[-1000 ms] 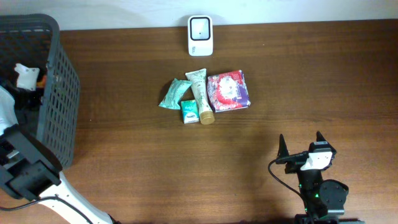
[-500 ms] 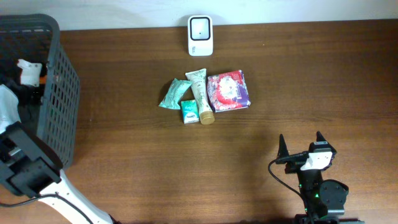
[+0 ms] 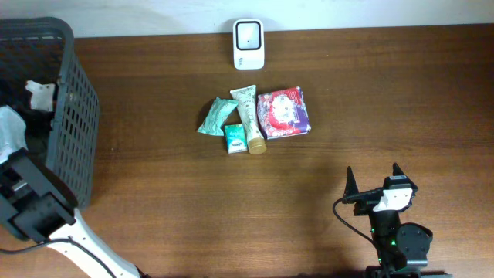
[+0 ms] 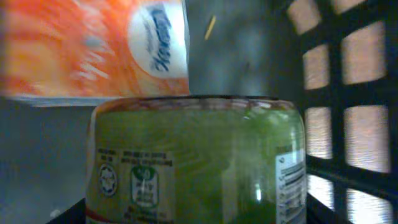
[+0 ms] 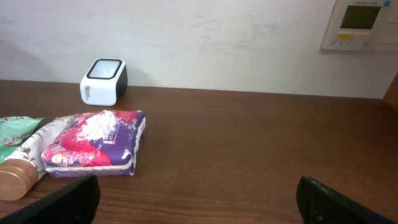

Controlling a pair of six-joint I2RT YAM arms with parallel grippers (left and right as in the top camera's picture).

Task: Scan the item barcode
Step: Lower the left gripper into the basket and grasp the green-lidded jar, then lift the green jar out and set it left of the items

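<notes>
Down inside the dark basket at the table's left edge, my left gripper holds a green jar with a white label. The dark fingertips press against both of its sides. An orange packet lies just behind the jar. The white barcode scanner stands at the table's far edge, and shows as the white scanner in the right wrist view. My right gripper rests open over bare wood near the front edge, holding nothing.
At mid-table lie a green pouch, a cream tube, a small green box and a red-purple packet. The basket's mesh wall stands close on the jar's right side.
My left gripper's jaws have closed in onto the green jar, and the wrist has shifted slightly inside the basket. The right arm has not moved.
</notes>
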